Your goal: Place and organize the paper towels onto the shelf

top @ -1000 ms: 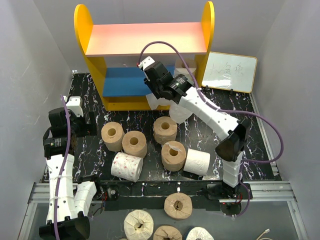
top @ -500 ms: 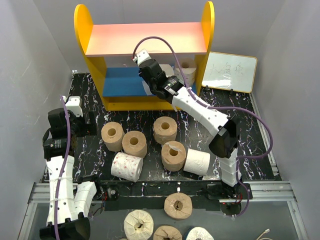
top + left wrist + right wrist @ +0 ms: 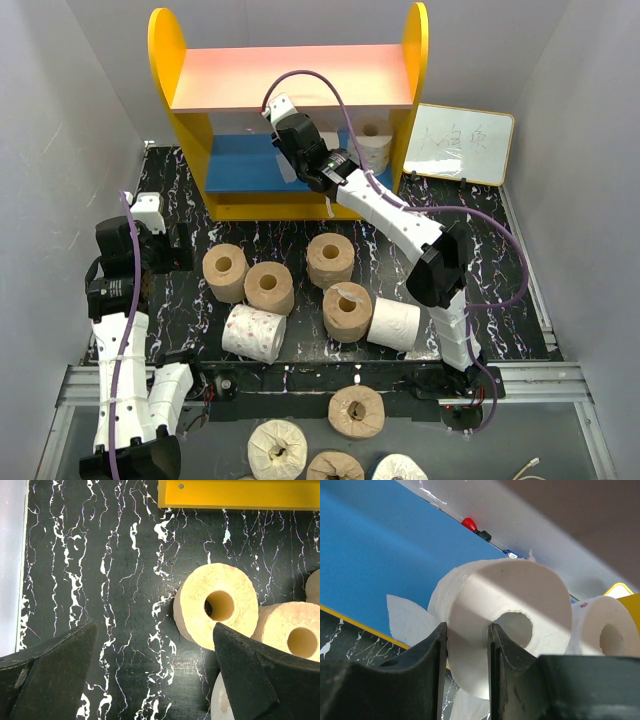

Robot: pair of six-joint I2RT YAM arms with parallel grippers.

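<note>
Right tool (image 3: 466, 632) pinches white roll (image 3: 520, 600) over blue board (image 3: 360, 550) front edge.

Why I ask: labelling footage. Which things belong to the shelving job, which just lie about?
Job: yellow two-tier shelf; white paper roll with loose sheet, in right pincer; shelved white roll; four tan rolls, two white rolls on black table.
Lying about: small white writing board.

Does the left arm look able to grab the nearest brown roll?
Probably yes: the left arm holds open jaws right by the roll, nothing between; a second roll crowds one side.
</note>
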